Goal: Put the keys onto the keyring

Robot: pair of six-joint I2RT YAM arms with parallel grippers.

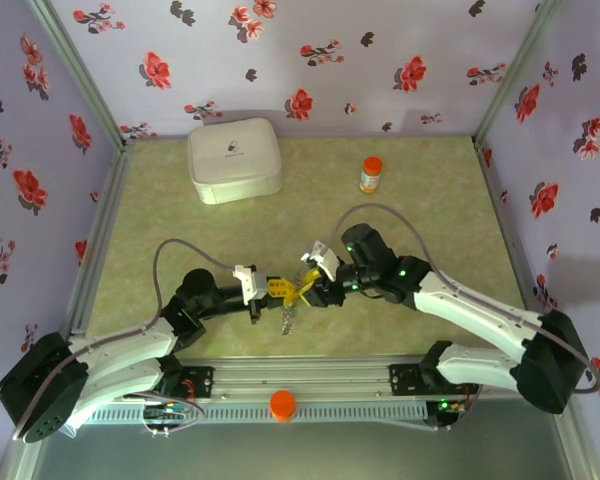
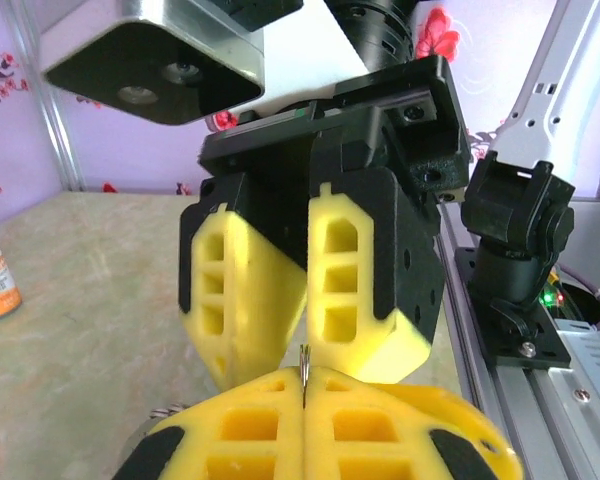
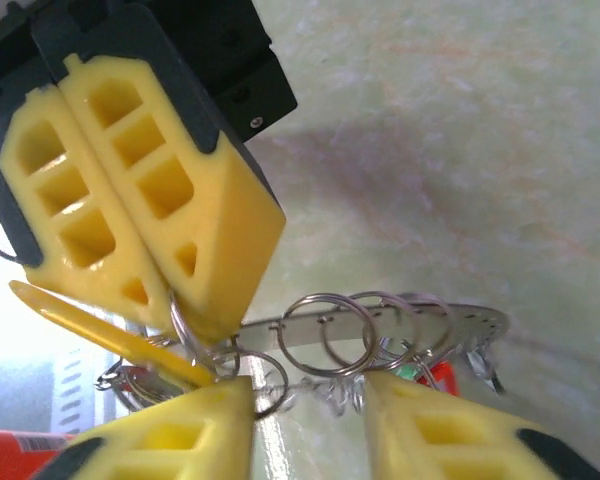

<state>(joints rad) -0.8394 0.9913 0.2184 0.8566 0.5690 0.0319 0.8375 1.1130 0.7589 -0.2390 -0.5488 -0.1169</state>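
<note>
As I read it:
Left gripper [image 2: 303,382]: clamped on keyring [image 3: 420,318].
Right gripper [image 3: 308,392]: fingers [image 3: 200,440] apart.
Yellow key [image 3: 90,318]: beside left gripper.

**Top external view:** even, diffuse overhead light, slightly washed out; only faint, soft shadows fall on the table [image 1: 180,215].

**Left wrist view:** the fingers [image 2: 250,425] of the left gripper [image 2: 303,388], at 6 o'clock, are blurred by nearness. The metal sliver [image 2: 303,362] pinched between them is sharper. Bright white arm link at 2 o'clock.

**Right wrist view:** blown-out glare at 8 o'clock; a broad, dim shadow lies on the table toward 1 o'clock.
</note>
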